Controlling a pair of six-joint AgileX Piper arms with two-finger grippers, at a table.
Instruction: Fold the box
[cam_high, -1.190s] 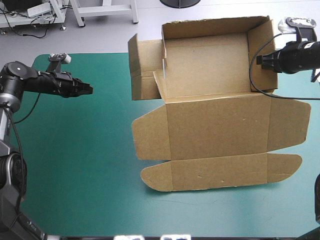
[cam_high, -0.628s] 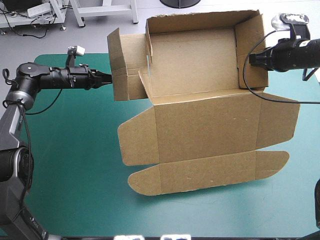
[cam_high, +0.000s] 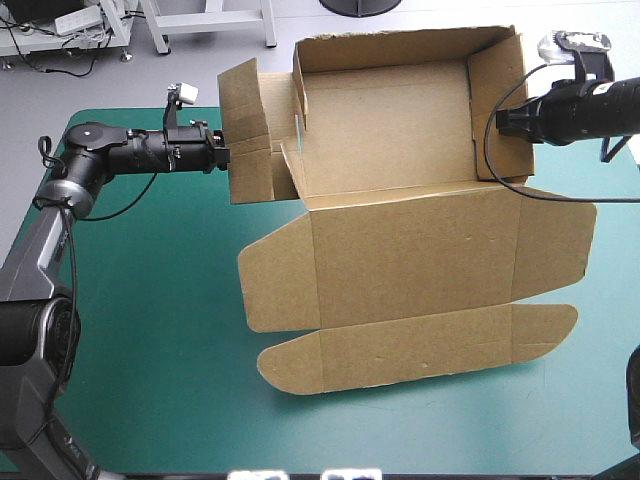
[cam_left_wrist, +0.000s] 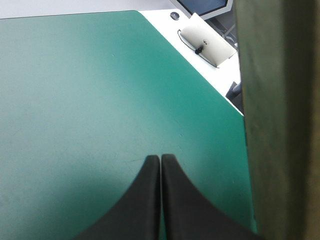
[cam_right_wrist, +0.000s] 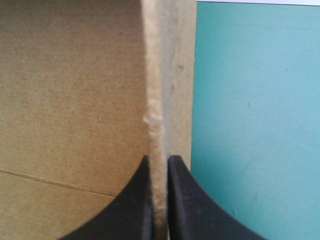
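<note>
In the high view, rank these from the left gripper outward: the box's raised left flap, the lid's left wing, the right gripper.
1. Raised left flap: at the left gripper's tip.
2. Lid's left wing: flat, toward the near edge.
3. Right gripper: far across, clamped on the box's right side.

brown box (cam_high: 410, 250), half set up, at far side of table (cam_high: 150, 330).
tray walls raised, left side flap splayed outward; lid lies flat toward near edge, rounded flaps spread.
</note>
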